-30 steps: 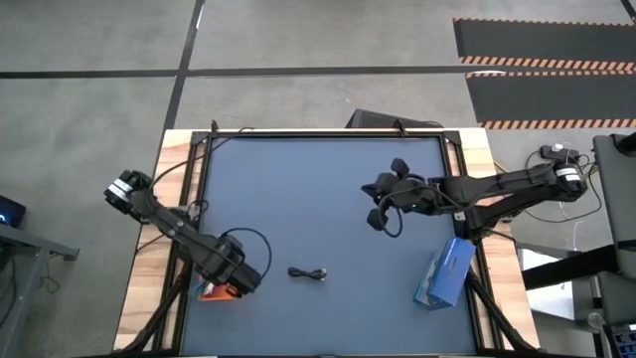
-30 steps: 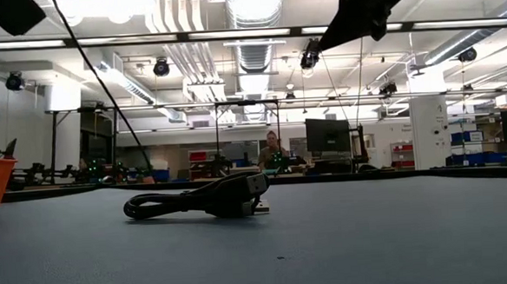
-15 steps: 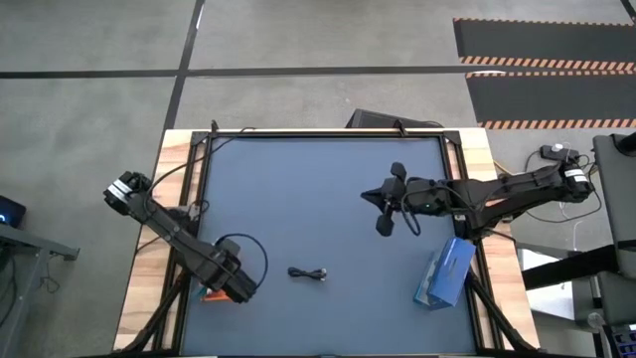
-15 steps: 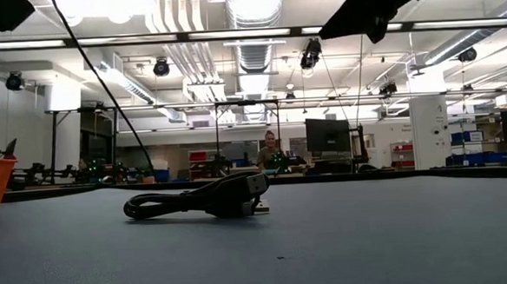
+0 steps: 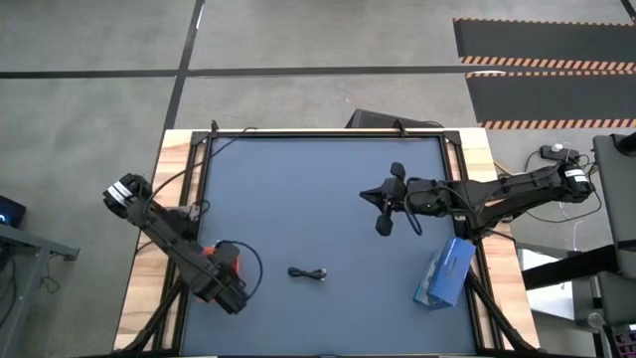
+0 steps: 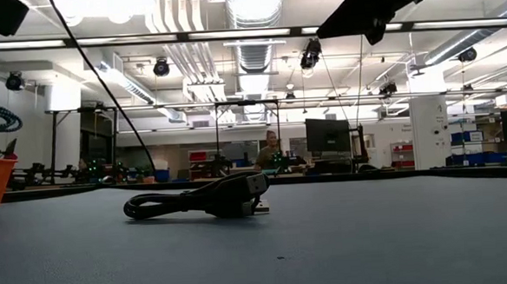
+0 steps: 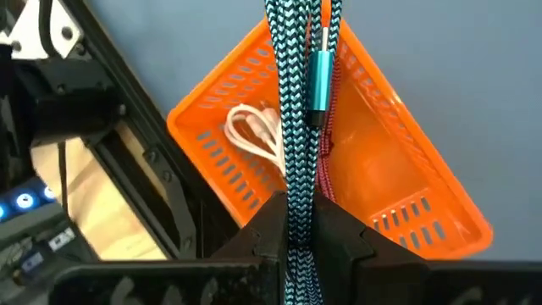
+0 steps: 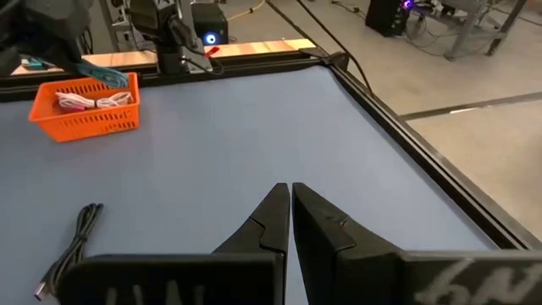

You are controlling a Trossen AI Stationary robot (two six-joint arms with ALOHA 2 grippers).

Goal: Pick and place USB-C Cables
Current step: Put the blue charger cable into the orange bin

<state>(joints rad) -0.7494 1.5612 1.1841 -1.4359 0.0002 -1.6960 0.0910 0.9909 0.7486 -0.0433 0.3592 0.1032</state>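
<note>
The left gripper [image 7: 296,222], fingers pinching the teal cable [image 7: 298,127], has swung back over the orange tray [image 7: 406,224] at the worktop's seven o'clock, ready to drop, leaving the black cable [image 5: 308,273]; the right gripper [image 8: 290,212] waits, fingers together.

Both arms are dark, slender and jointed, with black wiring looped alongside. The left arm [image 5: 164,231] ends in a pale grey cylindrical base joint at the left of the frame; the right arm [image 5: 497,194] has one at the right edge.
</note>
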